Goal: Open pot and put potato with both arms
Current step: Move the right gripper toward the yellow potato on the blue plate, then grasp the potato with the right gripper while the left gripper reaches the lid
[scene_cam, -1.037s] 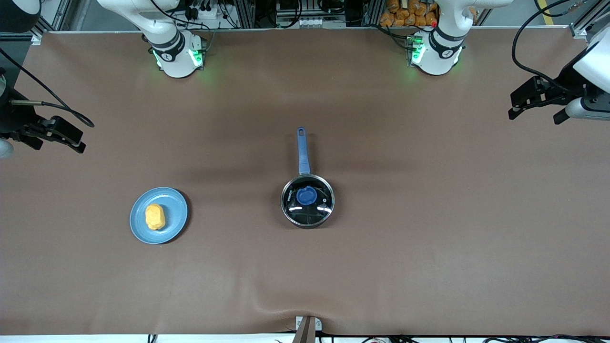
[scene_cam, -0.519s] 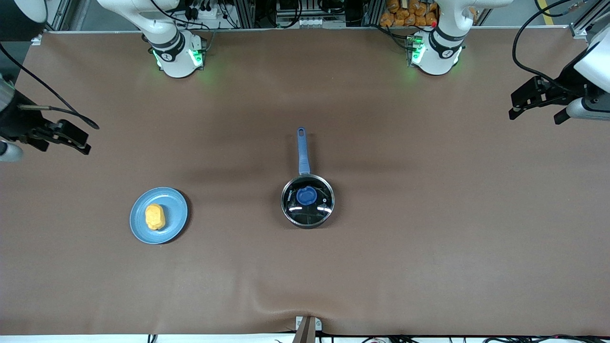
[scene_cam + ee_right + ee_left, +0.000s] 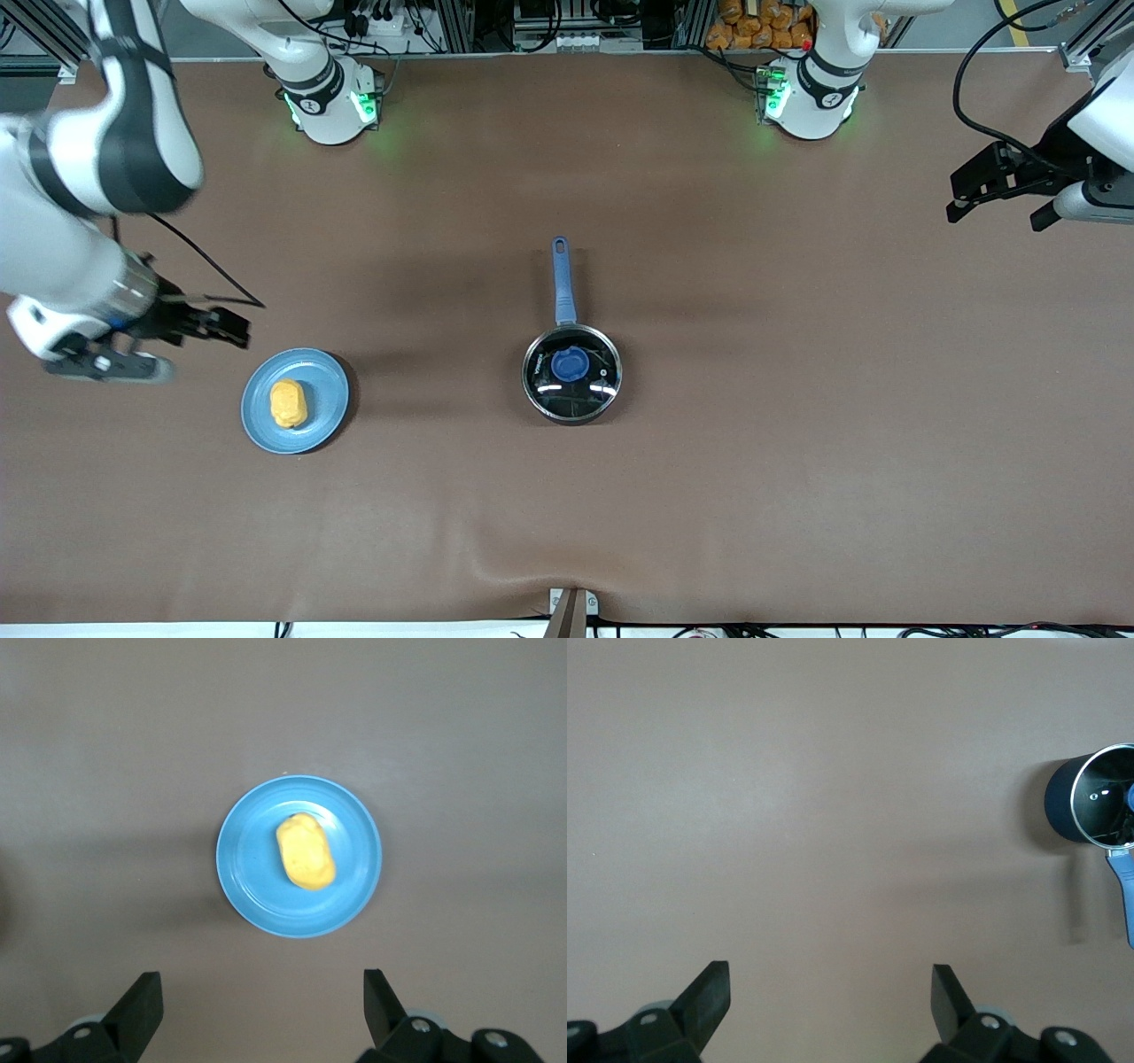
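Note:
The black pot point(image 3: 542, 397) stands mid-table with its blue handle point(image 3: 561, 279) pointing toward the robots' bases. The glass lid with the blue knob point(image 3: 570, 363) sits on it. The yellow potato point(image 3: 288, 403) lies on the light-blue plate point(image 3: 323, 390), toward the right arm's end. My right gripper point(image 3: 239, 330) is open and empty, in the air just beside the plate. Its wrist view shows the potato point(image 3: 306, 850) on the plate point(image 3: 252, 890) ahead of the open gripper point(image 3: 263, 988). My left gripper point(image 3: 952, 197) waits open point(image 3: 830, 979) at the left arm's end; the pot point(image 3: 1090, 797) shows far off.
The brown table cover point(image 3: 797, 443) has a slight wrinkle near the front edge, by a small bracket point(image 3: 571, 607). Both arm bases point(image 3: 332, 106) stand at the back edge, with cables and orange items past it.
My right arm has swung in from the table's end toward the plate, gripper now just beside it. The left arm, pot, lid and potato have not moved.

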